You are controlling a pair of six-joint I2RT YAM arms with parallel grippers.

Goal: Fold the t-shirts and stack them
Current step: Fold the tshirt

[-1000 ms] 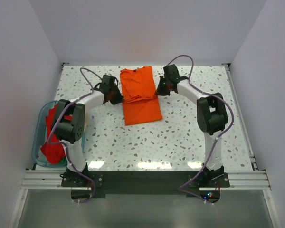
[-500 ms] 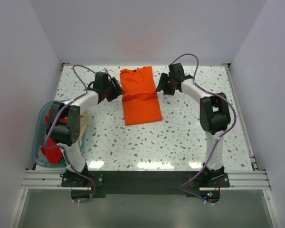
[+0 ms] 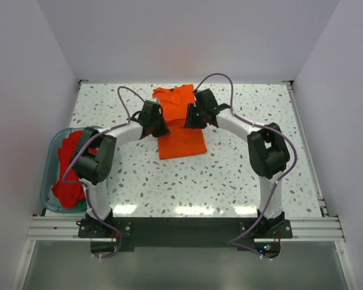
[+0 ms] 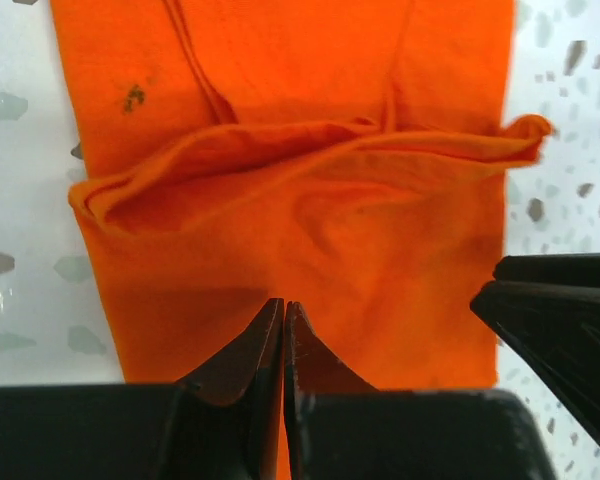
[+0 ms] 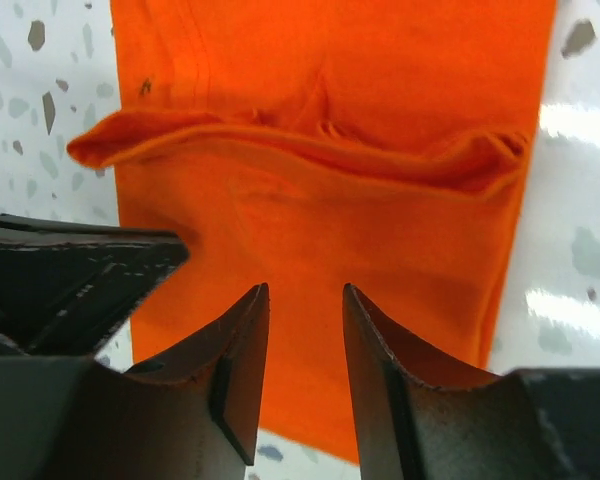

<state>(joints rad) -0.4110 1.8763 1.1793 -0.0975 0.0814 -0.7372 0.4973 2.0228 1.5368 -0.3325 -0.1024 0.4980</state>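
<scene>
Speckled white table [image 3: 230, 172], orange t-shirt [image 3: 181, 142] lying folded toward 12 o'clock. Left gripper [image 4: 283, 306] closed at its 9 o'clock edge; right gripper [image 5: 305, 293] parted, empty, at 3 o'clock, both just above cloth.

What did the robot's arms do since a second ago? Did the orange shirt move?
The left tool and the right tool first drew back from the sides of the orange t-shirt, then swung inward over its folded lower half. The left one is now shut, the right one open; neither seems to hold cloth. The shirt stayed folded in its spot. The teal tub of red shirts did not move.
</scene>
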